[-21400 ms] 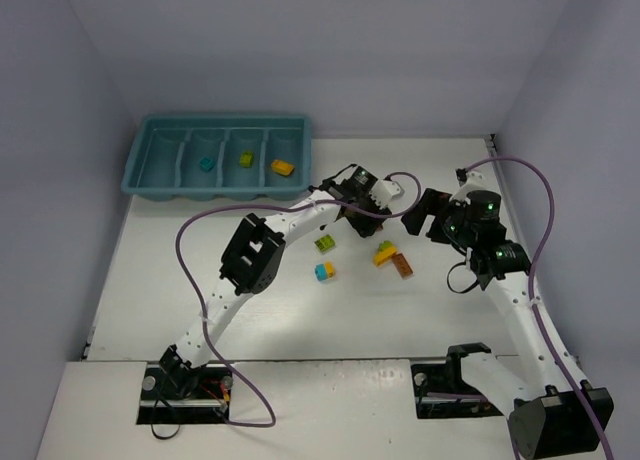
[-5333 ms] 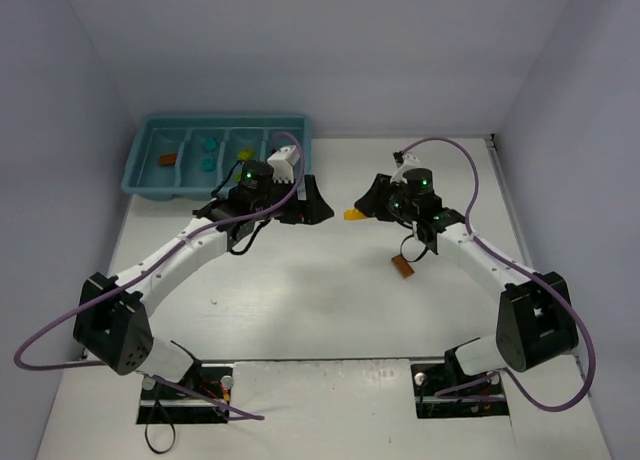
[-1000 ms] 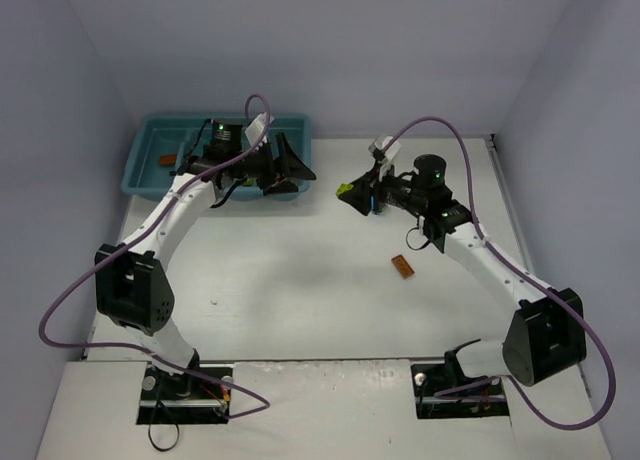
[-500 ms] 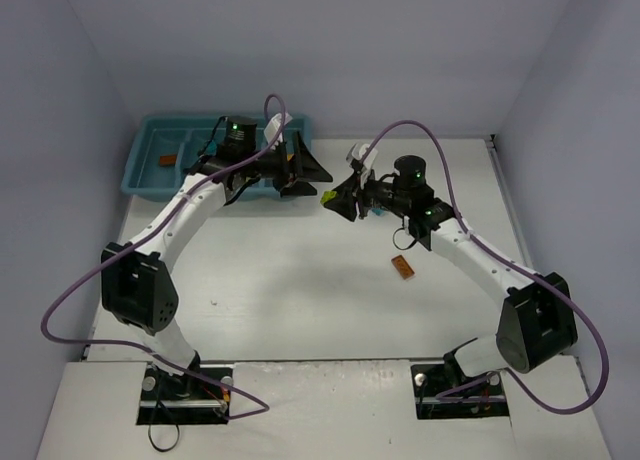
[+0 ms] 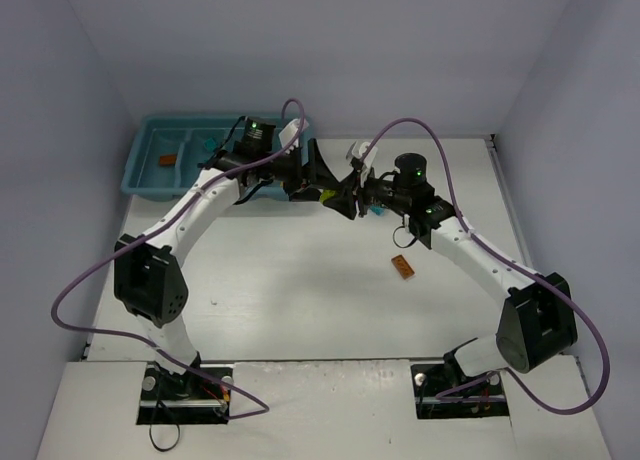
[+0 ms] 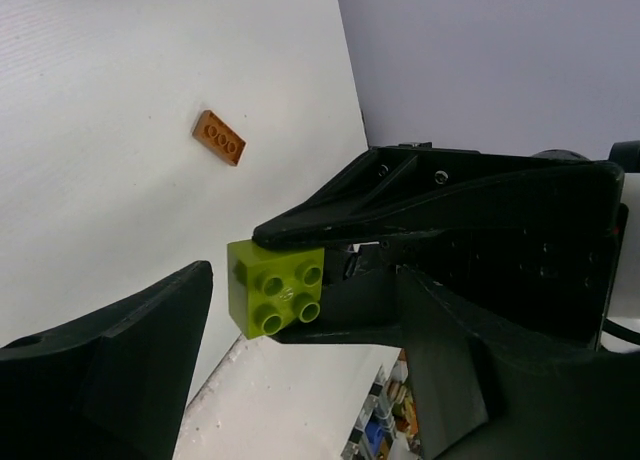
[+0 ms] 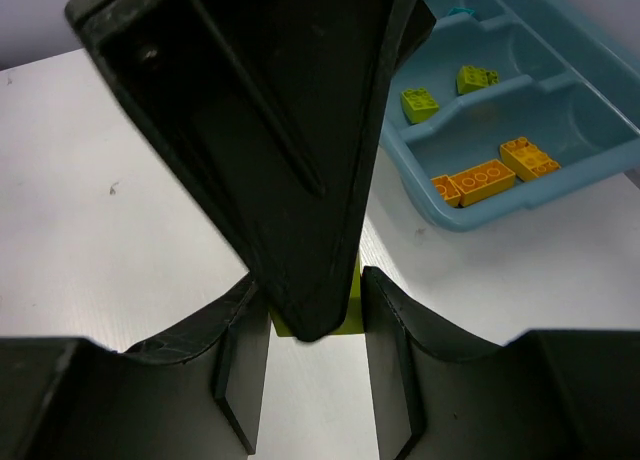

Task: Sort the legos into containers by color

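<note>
No legible text or labels.

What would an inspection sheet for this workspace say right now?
Surface: white table, no spills seen.
Job's things: lime brick in the right gripper; brown-orange brick loose on the table; tray holds a brown brick, teal bricks, lime bricks, yellow-orange bricks.
Clutter: a jumble of mixed coloured pieces beyond the table's edge.
Grippers: right gripper shut on the lime brick; left gripper open, facing it.
Cables: purple cables loop along both arms.
Surroundings: plain pale walls.
</note>
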